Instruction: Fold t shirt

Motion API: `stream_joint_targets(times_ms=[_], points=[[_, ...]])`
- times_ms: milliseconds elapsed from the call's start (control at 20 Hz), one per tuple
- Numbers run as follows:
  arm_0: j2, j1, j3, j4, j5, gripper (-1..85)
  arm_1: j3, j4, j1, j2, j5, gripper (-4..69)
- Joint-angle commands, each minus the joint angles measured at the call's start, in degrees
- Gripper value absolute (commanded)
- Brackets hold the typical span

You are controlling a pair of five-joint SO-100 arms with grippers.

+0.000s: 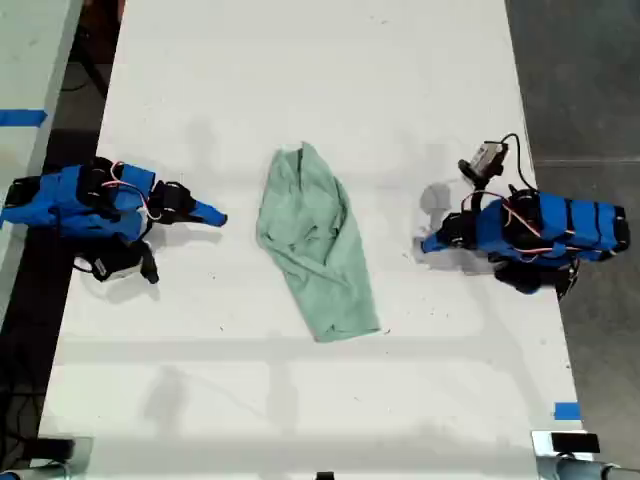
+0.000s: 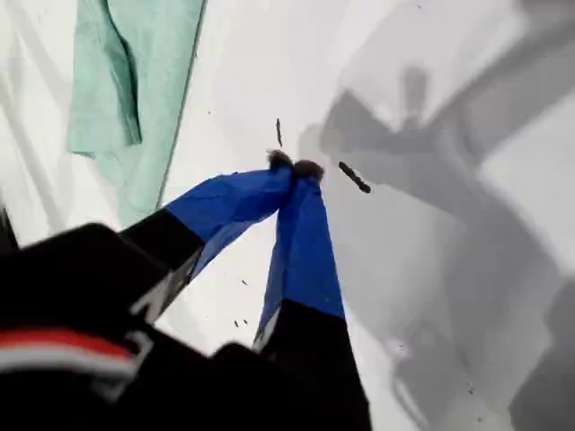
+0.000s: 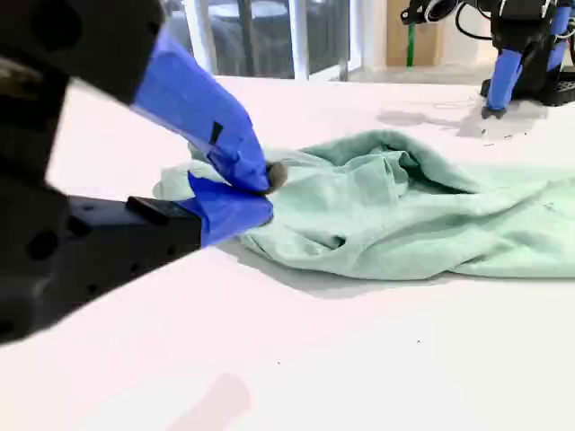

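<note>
The pale mint-green t shirt (image 1: 315, 240) lies crumpled and partly folded lengthwise in the middle of the white table (image 1: 300, 80). My first gripper (image 1: 428, 243) rests on the exterior view's right, shut and holding nothing, a short gap from the cloth. Its wrist view shows the closed blue tips (image 2: 295, 166) on bare table, with the t shirt (image 2: 135, 72) off to one side. My second gripper (image 1: 218, 216) sits on the exterior view's left, also shut with nothing in it. Its jaws (image 3: 268, 184) point at the t shirt (image 3: 404, 206) without touching it.
Blue tape (image 1: 566, 410) marks the table near the exterior view's lower right. Another strip (image 1: 20, 117) lies on a second surface at that view's left. Dark floor borders the table's right edge. A small dark mark (image 2: 353, 177) lies beside my first gripper's tips.
</note>
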Motion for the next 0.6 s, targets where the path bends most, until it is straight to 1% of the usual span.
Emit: stream_joint_targets(times_ms=[0,200,250,350,400,450,500,550], points=[[0.4,-1.3,0.6,4.4,-8.1,-0.1,2.6,0.2,0.7,0.7,1.8,0.2],[0.4,0.0,0.3,4.1,-8.3,-0.1,3.0,-0.4,0.9,0.7,4.4,0.2],[0.4,0.4,0.1,4.4,-9.7,-0.1,3.1,-1.0,0.9,0.7,5.2,0.2],[0.4,2.5,-1.3,4.6,-13.5,-0.2,2.6,-4.1,0.7,0.7,5.9,0.2],[-1.1,2.6,-3.1,4.5,-14.3,-0.3,0.5,-4.0,0.5,0.2,5.4,0.2],[-8.2,3.0,-6.6,4.4,-17.8,-0.3,-2.6,-1.5,1.0,-1.2,5.0,0.2],[-20.3,6.0,-12.0,1.2,-21.0,-0.3,-6.9,-0.1,1.3,-4.8,4.2,0.2],[-35.9,8.9,-19.9,-2.5,-22.4,-0.3,-12.0,-1.1,0.6,-11.6,3.5,0.2]])
